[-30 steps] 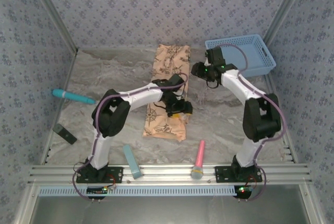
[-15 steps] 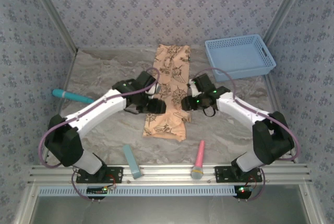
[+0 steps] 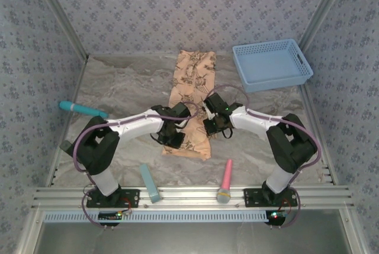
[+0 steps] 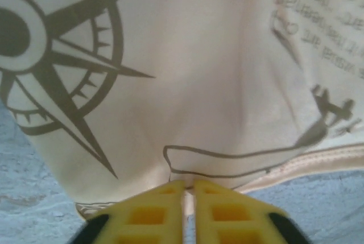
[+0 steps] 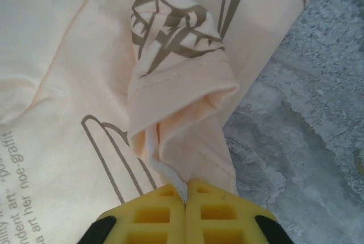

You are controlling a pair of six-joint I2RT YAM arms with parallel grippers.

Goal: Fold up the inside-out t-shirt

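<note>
T-shirt (image 3: pixel 192 82) lies as a long strip, centre frame, on the tabletop (image 3: pixel 118 88). Left gripper (image 4: pixel 187 190) pinches its edge near the lower end, right gripper (image 5: pixel 186 190) a bunched fold on its right side. Best lift both evenly and carry them toward the upper end, edges aligned.

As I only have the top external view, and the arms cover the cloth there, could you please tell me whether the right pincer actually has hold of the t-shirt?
Observer: Yes. In the right wrist view the right pincer is shut on a bunched-up fold of the t-shirt, and a white stitched seam runs straight into its grip.
Operator: Thank you. And how does the left one stand, please?
Observer: In the left wrist view the left pincer is shut on the very edge of the cloth, just to the right of a large compass print.
</note>
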